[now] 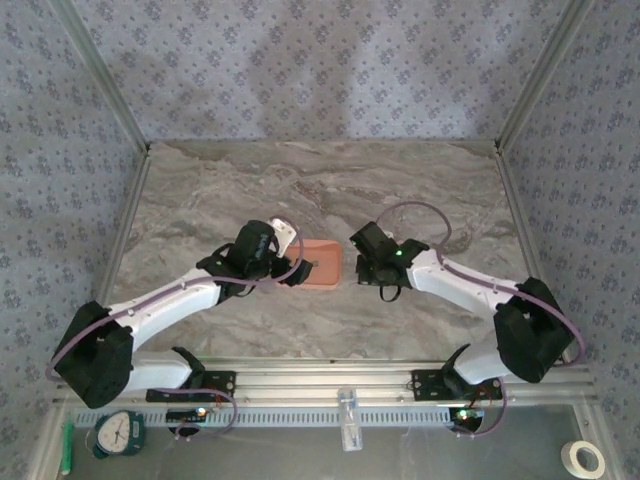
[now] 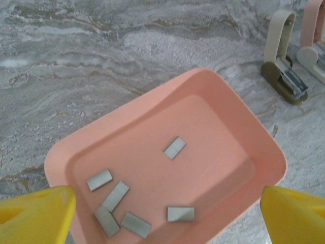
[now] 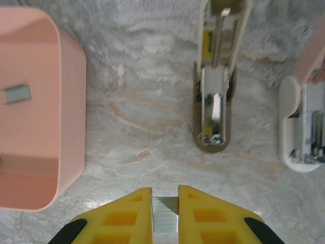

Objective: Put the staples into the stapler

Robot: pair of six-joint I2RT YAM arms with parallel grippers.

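Staple strip point(image 3: 165, 219) clenched by right gripper point(image 3: 165, 195), left gripper point(image 2: 167, 206) held spread wide over tray point(image 2: 223, 152), loose staples point(image 2: 175, 147) scattered inside

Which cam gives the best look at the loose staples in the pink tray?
Left wrist: it looks down into the tray, with six staples sharp on its floor. Right wrist catches one strip at the frame edge. Top external: the tray is visible, the staples too small to tell.
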